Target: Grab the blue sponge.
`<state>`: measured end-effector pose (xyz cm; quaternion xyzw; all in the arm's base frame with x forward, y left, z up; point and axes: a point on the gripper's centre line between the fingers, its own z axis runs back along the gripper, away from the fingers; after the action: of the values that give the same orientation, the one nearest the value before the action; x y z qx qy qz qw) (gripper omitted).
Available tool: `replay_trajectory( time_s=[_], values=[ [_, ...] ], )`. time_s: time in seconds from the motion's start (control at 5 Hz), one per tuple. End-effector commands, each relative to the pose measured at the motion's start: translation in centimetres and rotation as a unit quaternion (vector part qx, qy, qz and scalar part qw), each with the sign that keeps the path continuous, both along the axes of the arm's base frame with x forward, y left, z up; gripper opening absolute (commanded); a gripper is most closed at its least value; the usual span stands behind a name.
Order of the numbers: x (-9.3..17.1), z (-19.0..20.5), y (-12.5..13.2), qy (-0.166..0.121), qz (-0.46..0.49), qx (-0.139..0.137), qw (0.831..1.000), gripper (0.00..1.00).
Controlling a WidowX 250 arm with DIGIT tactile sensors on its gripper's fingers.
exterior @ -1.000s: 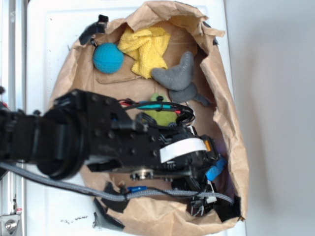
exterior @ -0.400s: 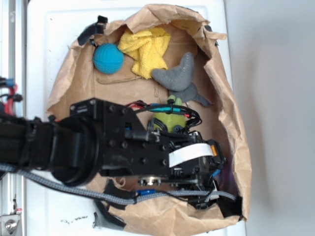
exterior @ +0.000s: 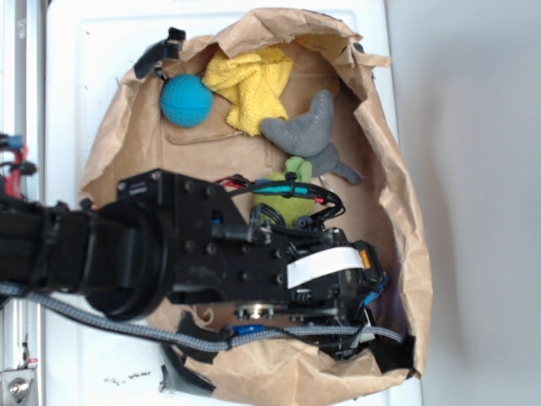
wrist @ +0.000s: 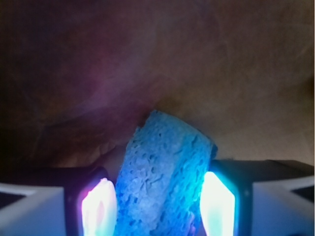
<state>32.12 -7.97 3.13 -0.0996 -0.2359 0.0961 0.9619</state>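
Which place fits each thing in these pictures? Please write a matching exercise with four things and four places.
Things:
1. round teal-blue ball
2. crumpled yellow cloth
3. grey plush toy
4. porous blue sponge

Places:
A. between the jaws
B. middle of the paper bag's right side
C. top left of the bag
D. top middle of the bag

Pairs: 1-C, 2-D, 3-B, 4-A
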Motion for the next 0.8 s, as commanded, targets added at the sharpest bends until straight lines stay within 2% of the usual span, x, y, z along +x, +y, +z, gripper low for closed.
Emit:
replay_trajectory(
  time_s=[0.0, 0.2, 0.4, 0.6],
  values=[
    [0.3, 2.1, 1.0, -0.001, 0.004, 0.000, 1.000, 0.00],
    [0.3, 4.2, 1.8, 0.020, 0.004, -0.012, 1.000, 0.00],
    [-0.5, 6.8, 2.2, 0.065, -0.004, -0.062, 0.996, 0.00],
    [-1.0, 9.2, 3.2, 0.098, -0.012, -0.105, 0.990, 0.00]
  ],
)
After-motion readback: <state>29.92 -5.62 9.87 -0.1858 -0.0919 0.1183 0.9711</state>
